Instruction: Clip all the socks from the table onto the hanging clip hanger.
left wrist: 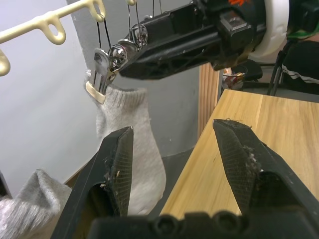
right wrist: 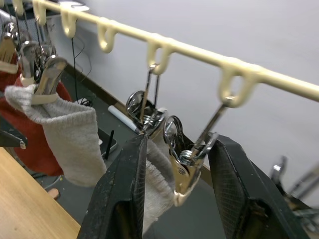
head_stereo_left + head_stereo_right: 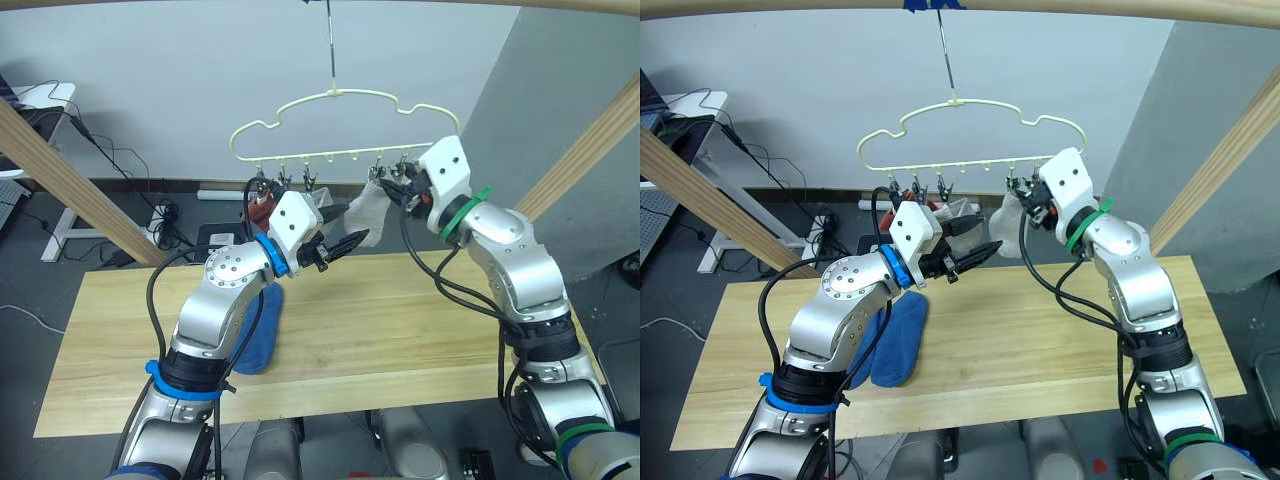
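Below the clip hanger (image 3: 340,125), grey sock (image 1: 139,144) lengthwise downward

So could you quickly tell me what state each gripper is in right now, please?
Left gripper: open, holding nothing, near a hung grey sock.
Right gripper: open, its fingers either side of a metal clip on the clip hanger.

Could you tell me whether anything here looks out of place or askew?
Nothing looks damaged or spilled. The hanger hangs level from its hook, with red and grey socks clipped to it. Blue socks lie bunched near the table's left side, awaiting clipping.
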Controlling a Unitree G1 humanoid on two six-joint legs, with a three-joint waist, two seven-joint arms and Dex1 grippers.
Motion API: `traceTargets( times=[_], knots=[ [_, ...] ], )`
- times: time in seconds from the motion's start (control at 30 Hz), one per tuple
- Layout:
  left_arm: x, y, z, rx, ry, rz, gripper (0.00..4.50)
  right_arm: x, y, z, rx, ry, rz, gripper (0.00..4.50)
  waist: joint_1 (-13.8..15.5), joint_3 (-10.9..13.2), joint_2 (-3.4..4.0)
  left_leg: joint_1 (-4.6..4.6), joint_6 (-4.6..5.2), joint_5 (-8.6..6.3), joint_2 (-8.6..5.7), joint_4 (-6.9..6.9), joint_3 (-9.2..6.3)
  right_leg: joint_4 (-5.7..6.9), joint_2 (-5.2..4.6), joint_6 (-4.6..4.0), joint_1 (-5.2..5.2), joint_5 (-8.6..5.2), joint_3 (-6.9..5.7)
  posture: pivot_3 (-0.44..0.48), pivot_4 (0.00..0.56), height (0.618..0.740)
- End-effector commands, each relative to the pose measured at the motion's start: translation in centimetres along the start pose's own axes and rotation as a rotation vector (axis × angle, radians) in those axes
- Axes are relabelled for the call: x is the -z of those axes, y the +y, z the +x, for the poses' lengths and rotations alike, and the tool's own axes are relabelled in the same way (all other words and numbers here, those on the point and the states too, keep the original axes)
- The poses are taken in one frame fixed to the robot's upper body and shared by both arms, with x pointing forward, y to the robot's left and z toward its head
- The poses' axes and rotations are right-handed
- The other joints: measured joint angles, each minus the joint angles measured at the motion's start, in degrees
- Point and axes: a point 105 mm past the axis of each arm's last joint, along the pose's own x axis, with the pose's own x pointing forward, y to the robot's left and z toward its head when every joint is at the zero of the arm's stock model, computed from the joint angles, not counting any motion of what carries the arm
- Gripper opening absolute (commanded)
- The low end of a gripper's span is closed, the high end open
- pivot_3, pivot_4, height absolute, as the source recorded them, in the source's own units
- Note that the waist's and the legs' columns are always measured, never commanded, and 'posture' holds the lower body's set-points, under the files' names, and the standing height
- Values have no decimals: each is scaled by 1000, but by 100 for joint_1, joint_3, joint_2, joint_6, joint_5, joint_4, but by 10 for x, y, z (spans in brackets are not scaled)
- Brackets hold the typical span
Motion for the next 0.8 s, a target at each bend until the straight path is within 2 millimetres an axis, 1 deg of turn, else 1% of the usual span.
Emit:
traceTargets(
  times=[0.03,0.23,0.33,0.5,0.63,0.8],
  knots=[
    [-16,-3,-2,16,-68,22,2809,-12,-4,-13,44,-40,21,1875,2,0,0,0,0,0,0,0,-1,0,-1,0,0,0,-1,-182,261,740],
    [-27,-5,-5,36,-123,-5,2809,-8,-2,-21,116,-24,82,1875,-7,0,0,0,0,0,0,2,-1,4,0,0,0,0,-1,-186,261,740],
    [-26,-4,-6,37,-117,3,2809,-5,2,-17,156,-20,116,1875,-9,0,0,1,0,0,-1,3,1,4,0,0,0,0,0,-187,259,740],
    [-25,-3,-5,38,-113,9,2809,-6,6,-9,168,-20,135,1875,-8,0,0,1,0,0,-1,2,-1,4,1,0,0,0,-1,-183,256,740],
    [-24,-2,-5,38,-104,18,2809,-4,1,-4,211,-7,116,1875,-7,-1,0,0,0,0,-1,3,0,4,-2,0,0,0,-1,-179,255,740],
    [-23,-2,-4,38,-99,23,2809,-2,-3,-2,246,-1,88,1875,-7,0,0,0,0,0,-2,2,0,4,-1,0,0,0,-1,-176,257,740]
  ],
)
